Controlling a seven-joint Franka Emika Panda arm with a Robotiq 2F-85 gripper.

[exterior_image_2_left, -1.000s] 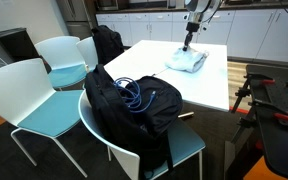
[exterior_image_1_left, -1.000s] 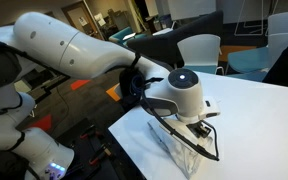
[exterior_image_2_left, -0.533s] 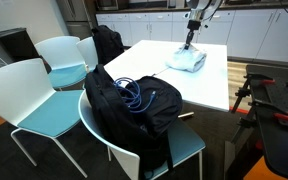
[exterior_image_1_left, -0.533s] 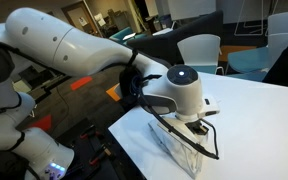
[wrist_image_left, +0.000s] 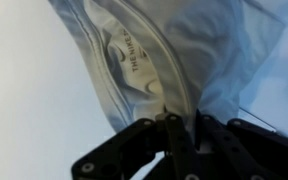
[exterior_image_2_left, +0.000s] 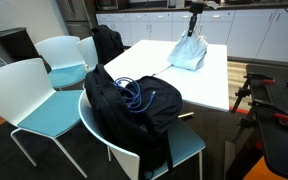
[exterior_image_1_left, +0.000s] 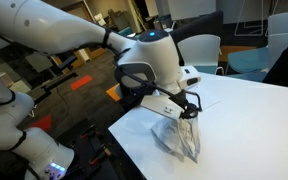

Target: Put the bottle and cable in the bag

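A pale grey-white wrinkled cloth point(exterior_image_2_left: 189, 52) stands drawn up into a peak on the far end of the white worktop point(exterior_image_2_left: 199, 90). White chairs point(exterior_image_2_left: 34, 115) with teal seats sit left; cabinets point(exterior_image_2_left: 144, 25) line the far wall.

The white table point(exterior_image_2_left: 149, 65) carries a pale grey cloth point(exterior_image_2_left: 189, 55), which stands up tall near its 1 o'clock corner. At the table's 7 o'clock, a blue chair point(exterior_image_2_left: 189, 148) holds the big black bag point(exterior_image_2_left: 124, 115).
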